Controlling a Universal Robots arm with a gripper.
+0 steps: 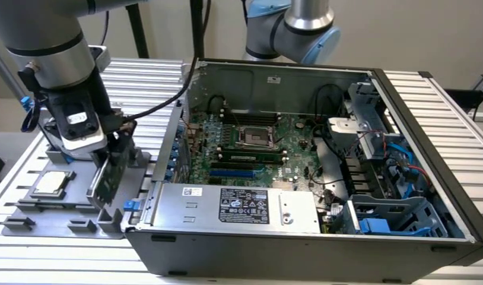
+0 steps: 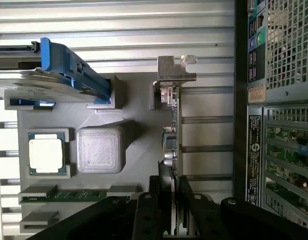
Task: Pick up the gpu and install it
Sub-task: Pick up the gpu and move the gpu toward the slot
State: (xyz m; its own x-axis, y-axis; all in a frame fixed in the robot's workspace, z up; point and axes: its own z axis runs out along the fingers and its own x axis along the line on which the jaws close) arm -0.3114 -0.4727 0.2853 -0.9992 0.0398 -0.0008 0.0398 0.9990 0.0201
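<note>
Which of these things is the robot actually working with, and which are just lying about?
In the job:
- gripper, at the graphics card
- the card itself, held on edge just above the grey tray
- open computer beside the tray

Just lying about:
- square chip
- hard drive with blue rails
- memory stick
- second arm behind the computer

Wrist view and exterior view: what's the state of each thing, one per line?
gpu: on edge just above the gray tray, gripped.
claw: shut on the gpu.
CPU chip: flat in its tray pocket.
hard drive: seated in its tray holder.
computer case: side open, motherboard exposed.
</note>
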